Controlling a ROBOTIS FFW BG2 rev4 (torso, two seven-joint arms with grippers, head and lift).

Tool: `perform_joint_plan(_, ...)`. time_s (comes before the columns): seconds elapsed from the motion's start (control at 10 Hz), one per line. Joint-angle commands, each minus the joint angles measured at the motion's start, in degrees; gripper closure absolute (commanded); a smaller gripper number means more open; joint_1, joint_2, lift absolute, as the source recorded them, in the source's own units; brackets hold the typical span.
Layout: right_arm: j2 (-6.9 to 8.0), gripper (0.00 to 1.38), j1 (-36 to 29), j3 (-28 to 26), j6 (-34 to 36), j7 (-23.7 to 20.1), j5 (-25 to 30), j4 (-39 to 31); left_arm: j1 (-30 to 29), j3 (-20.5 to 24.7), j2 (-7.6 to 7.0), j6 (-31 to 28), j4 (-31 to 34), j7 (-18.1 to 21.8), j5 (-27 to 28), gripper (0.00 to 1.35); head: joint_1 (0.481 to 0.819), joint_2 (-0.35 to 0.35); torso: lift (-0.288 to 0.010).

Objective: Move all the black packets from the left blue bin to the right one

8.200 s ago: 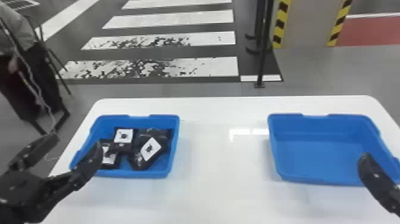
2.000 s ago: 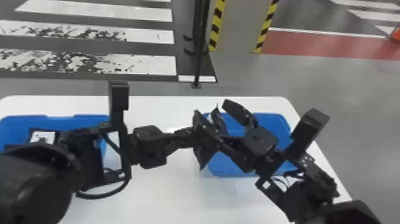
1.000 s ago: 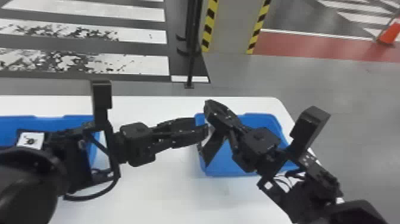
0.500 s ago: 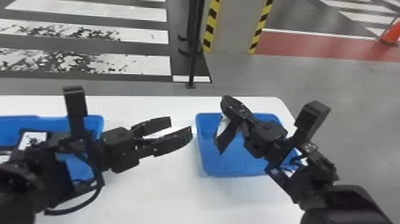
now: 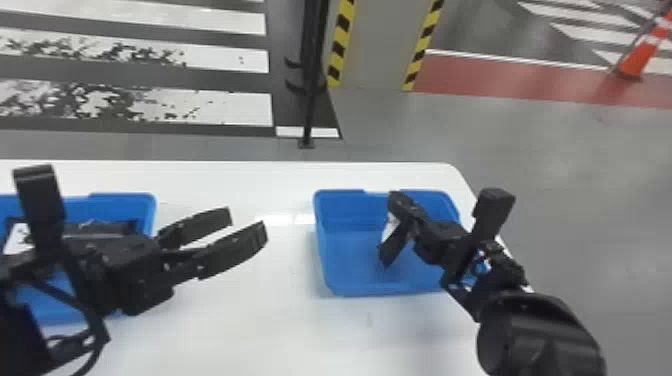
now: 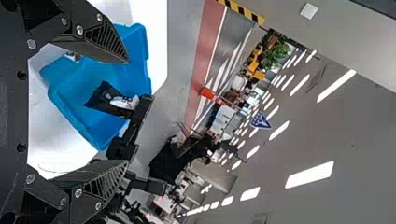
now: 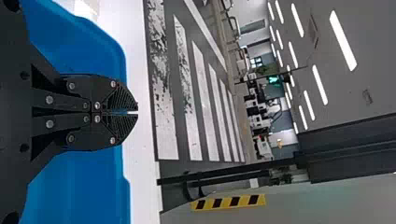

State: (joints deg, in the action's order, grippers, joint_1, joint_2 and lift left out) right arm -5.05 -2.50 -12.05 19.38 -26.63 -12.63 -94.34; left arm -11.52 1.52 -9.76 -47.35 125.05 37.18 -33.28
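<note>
Blue right bin (image 5: 345,287), white table (image 5: 250,325), black packet (image 5: 393,249), white-banded orange cone (image 5: 640,59)

My left hand (image 5: 247,223) is wide open over the white table (image 5: 240,330), between the two bins. My left arm (image 5: 120,270) hides some of the left blue bin (image 5: 125,197). In there I see black stuff (image 5: 107,228) and a white label (image 5: 19,238). My right hand (image 5: 397,204) pinches a black packet (image 5: 393,250) over the right blue bin (image 5: 350,270). Past the table, a black pole (image 5: 311,100) stands up, white stripes (image 5: 235,107) cross the floor, and an orange cone (image 5: 642,57) sits far off.
</note>
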Motion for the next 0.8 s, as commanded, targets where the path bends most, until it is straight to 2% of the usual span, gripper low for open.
perform_joint_plan(0.0,-0.40,1.06,1.52,-0.75,0.02,0.18,0.18,3.85,-1.55,2.37,0.00,0.95,1.02,0.00,0.49,0.31,0.695,-0.234,-0.139)
perform_joint_plan(0.1,-0.32,0.77,0.82,-1.32,0.02,0.79,0.07,3.43,-2.54,4.88,0.18,-1.58,2.99,0.00,1.97,0.31,0.695,-0.228,-0.139)
perform_joint_plan(0.3,0.04,0.47,-2.98,-1.78,-0.12,2.11,0.07,-2.20,-2.96,7.62,0.35,-2.14,4.11,0.00,4.03,0.32,0.695,-0.211,-0.139)
perform_joint_plan(0.5,1.44,0.32,-11.98,-2.24,-0.96,4.22,0.07,-14.01,-2.96,11.28,0.53,-2.00,4.25,0.00,6.20,0.32,0.695,-0.195,-0.139)
perform_joint_plan(0.7,3.29,0.32,-19.57,-2.24,-4.20,4.48,-0.28,-20.76,-2.12,16.31,0.44,-5.24,4.25,0.00,10.89,0.32,0.695,-0.146,-0.139)
